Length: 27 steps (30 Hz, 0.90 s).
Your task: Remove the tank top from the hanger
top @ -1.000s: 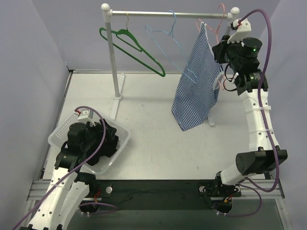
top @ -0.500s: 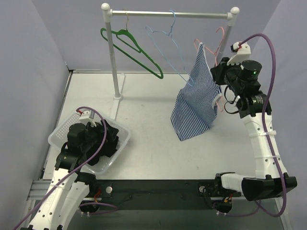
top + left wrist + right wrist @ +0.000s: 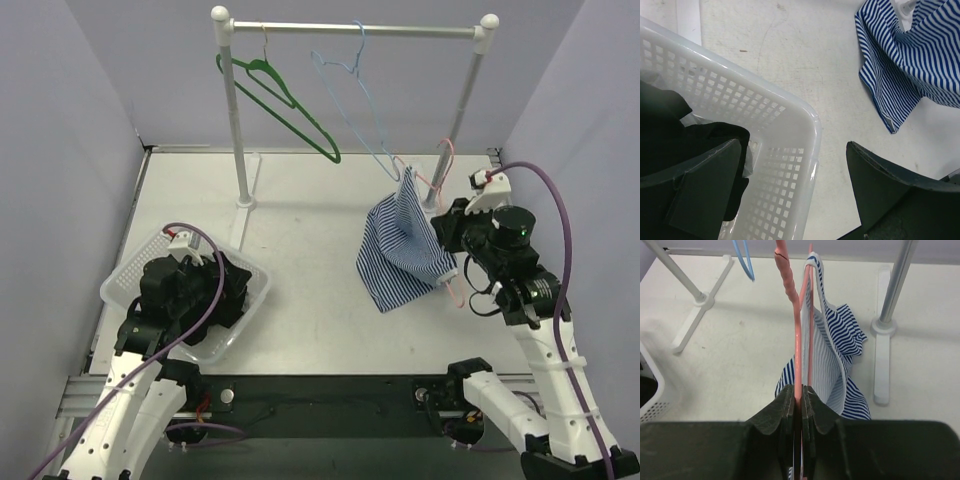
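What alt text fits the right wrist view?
Right gripper shut on the pink hanger. The blue-striped tank top hangs on it, lower folds bunched near the white table; a rack post stands at right.

Legible text, labels, brands, numbers, signs: none readable in any of the three views.
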Motion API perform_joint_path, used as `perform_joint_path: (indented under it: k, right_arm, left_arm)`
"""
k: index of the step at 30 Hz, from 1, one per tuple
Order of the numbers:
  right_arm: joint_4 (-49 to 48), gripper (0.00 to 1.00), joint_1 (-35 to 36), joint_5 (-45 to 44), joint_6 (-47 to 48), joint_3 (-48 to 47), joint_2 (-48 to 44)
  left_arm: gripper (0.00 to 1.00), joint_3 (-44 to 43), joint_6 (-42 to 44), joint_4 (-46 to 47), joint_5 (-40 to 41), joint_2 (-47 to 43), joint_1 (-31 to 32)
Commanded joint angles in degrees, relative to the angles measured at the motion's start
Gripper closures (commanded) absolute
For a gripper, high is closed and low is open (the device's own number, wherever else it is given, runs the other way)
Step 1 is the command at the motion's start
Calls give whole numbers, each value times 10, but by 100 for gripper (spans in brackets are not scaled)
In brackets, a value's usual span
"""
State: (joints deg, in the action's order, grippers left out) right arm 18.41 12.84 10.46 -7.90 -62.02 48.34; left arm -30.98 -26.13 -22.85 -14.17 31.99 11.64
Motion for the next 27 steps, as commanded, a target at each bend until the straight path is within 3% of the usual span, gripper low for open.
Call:
perform_joint_path:
  k: [1, 10, 17, 21, 27]
  right_arm:
    - [15, 100, 6, 3, -26, 37, -59]
    - [112, 100, 10, 133, -47, 80, -141]
    - [113, 100, 10, 322, -56, 59, -157]
    - [67, 100, 13, 426, -98, 47, -148]
    - [-62, 100, 24, 481, -200, 83, -156]
  left_arm:
    - [3, -6, 19, 36, -39, -11, 1]
    - [4, 11, 12, 114, -150, -88, 8]
    - [7, 29, -61, 208, -218, -114, 8]
    - [11, 19, -114, 269, -226, -89, 8]
    - [18, -8, -139, 358, -285, -18, 23]
